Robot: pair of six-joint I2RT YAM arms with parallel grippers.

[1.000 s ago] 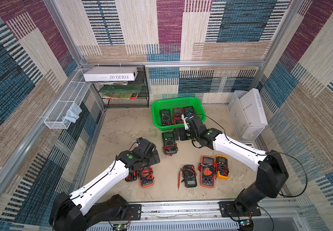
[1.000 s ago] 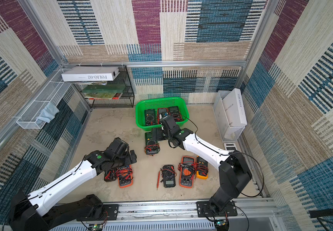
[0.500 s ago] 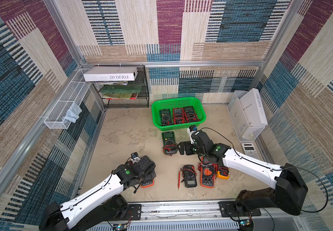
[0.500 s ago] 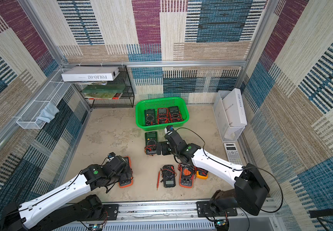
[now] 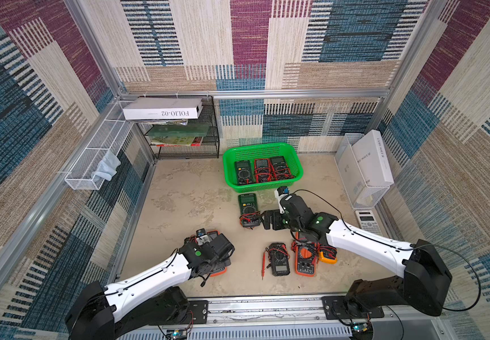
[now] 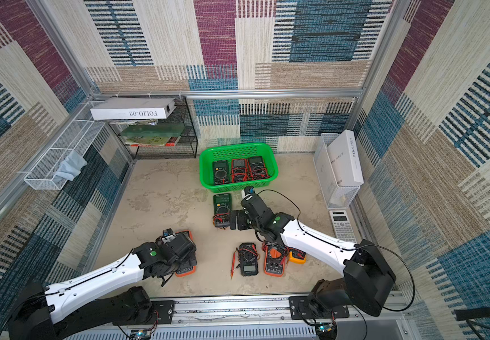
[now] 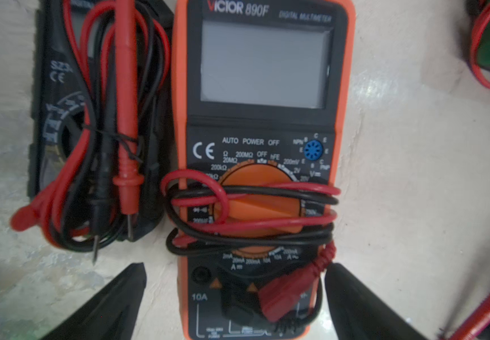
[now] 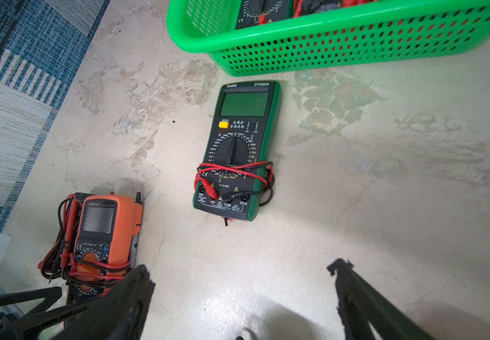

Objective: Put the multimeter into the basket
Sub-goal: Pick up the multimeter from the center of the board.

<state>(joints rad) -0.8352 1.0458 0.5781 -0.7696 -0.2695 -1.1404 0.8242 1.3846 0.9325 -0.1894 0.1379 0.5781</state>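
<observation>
Left gripper (image 7: 236, 273), spread wide, straddles the orange multimeter (image 7: 264, 117) without clamping it; right gripper (image 8: 240, 268), equally spread, hangs empty above the table (image 8: 370, 182).

FOLIO-02 box (image 5: 162, 108) atop black rack (image 5: 212, 142); pale cloth (image 5: 106, 166), perhaps, in wire tray (image 5: 102, 136).

We see both top views bright and evenly lit from overhead, sharp throughout; the wide lens leans the frame posts (image 5: 90, 47) outward. Shadows on the pale surface (image 5: 179, 191) are faint and soft. In the left wrist view the orange multimeter (image 7: 264, 147) is slightly blurred, and glare whitens the surface beside it. In the right wrist view the green multimeter (image 8: 237, 147) is crisp, while the right tool (image 8: 239, 268) shows its fingers (image 8: 126, 303) as dark, unfocused shapes.
</observation>
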